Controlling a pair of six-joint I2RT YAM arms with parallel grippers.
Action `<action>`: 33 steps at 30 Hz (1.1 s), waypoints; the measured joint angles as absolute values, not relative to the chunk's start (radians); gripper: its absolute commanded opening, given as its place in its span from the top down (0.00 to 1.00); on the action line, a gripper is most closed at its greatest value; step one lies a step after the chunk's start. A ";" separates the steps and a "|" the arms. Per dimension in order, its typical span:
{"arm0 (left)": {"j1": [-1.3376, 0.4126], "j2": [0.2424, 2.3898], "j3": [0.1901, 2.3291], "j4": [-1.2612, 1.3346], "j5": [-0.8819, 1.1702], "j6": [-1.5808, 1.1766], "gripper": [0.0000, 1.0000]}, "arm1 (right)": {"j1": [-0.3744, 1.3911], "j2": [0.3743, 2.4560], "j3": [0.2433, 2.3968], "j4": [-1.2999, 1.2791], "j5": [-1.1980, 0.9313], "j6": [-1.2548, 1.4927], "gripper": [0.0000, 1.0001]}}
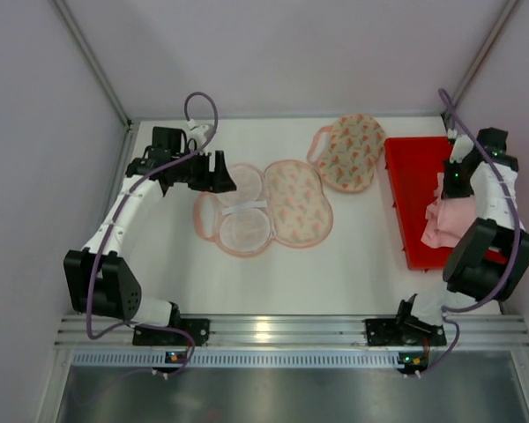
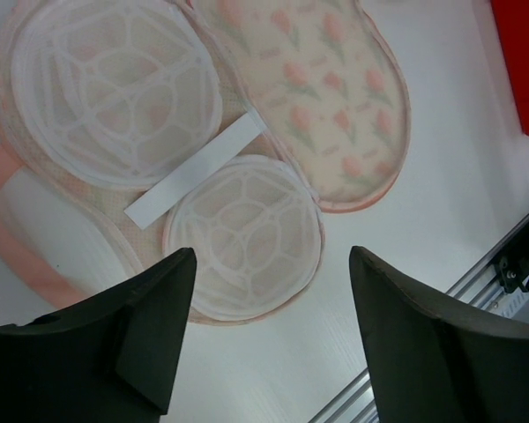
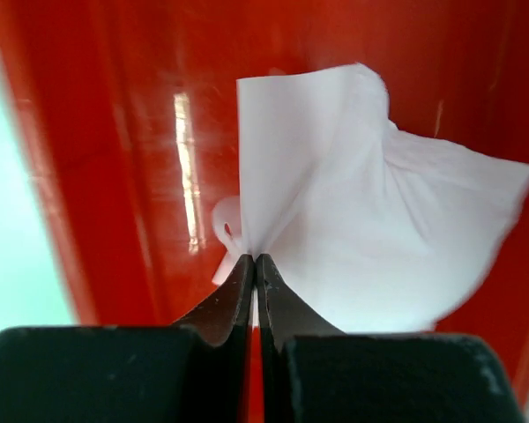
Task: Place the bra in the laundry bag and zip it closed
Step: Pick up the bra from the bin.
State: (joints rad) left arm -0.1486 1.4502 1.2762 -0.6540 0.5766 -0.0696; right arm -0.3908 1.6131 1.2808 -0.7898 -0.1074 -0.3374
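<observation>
Bra (image 3: pixel 361 220) is clamped by your right gripper (image 3: pixel 254 264), jaws shut, not yet out of the red tray (image 1: pixel 414 176) — your left gripper (image 2: pixel 271 256) gapes empty over the unzipped laundry bag (image 2: pixel 317 88).

Light is bright, even and soft, falling from above. In the top view the white desk (image 1: pixel 353 264) is close to overexposed, shadows under the left arm (image 1: pixel 123 207) are faint, and a white spot of glare sits on the metal rail (image 1: pixel 264 330) at the near edge. The left wrist view is sharp on the laundry bag (image 2: pixel 115 88), while the dark fingers (image 2: pixel 150 326) of the left hand (image 2: pixel 264 330) show little detail. In the right wrist view the red tray (image 3: pixel 115 132) is strongly saturated with a vertical streak of glare, the cloth (image 3: pixel 361 220) is washed out almost to white, and the right hand's fingers are fairly sharp.
</observation>
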 measured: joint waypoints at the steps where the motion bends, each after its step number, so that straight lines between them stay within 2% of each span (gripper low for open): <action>1: -0.149 1.441 1.277 -0.657 0.571 -0.062 0.20 | -0.391 1.588 1.311 -0.810 -0.132 -0.343 1.00; 2: -0.149 1.433 1.280 -0.659 0.567 -0.056 0.15 | -0.391 1.562 1.357 -0.844 -0.169 -0.355 1.00; 4: -0.149 1.413 1.291 -0.662 0.561 -0.039 0.13 | -0.392 1.520 1.443 -0.894 -0.229 -0.375 1.00; 6: -0.149 1.400 1.311 -0.663 0.561 -0.014 0.06 | -0.392 1.491 1.540 -0.950 -0.298 -0.395 1.00; 14: -0.149 1.396 1.423 -0.666 0.565 0.045 0.05 | -0.383 1.473 1.858 -1.180 -0.565 -0.451 1.00; 19: -0.149 1.385 1.444 -0.637 0.580 0.055 0.06 | -0.302 1.477 2.012 -1.256 -0.719 -0.444 1.00; 33: -0.149 1.196 1.444 -0.522 0.662 0.179 0.07 | 0.120 1.476 2.069 -1.164 -0.894 -0.247 1.00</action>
State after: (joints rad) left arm -0.1486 1.1961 1.4441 -0.5224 0.6621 0.1795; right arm 0.1200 1.4761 2.0693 -1.1641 -0.8936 -0.2466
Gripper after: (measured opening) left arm 0.938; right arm 0.009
